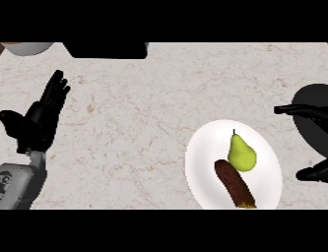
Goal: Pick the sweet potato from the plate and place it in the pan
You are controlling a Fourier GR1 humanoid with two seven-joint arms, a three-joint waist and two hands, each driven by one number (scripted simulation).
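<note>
Marbled pale stone covered the bench [152,103]. On its right side sat a white plate [206,182] carrying a brown sweet potato [234,183] and, touching it, a yellow-green pear [242,153]. Just right of the plate lay a black pan [326,115]. The right hand [325,140] hung over the pan, thumb and fingers spread apart, holding nothing. The left hand [39,118] rested at the left edge, fingers straight and pointing up. A dark object [107,49] and a pale bowl [27,47] stood at the far edge.
</note>
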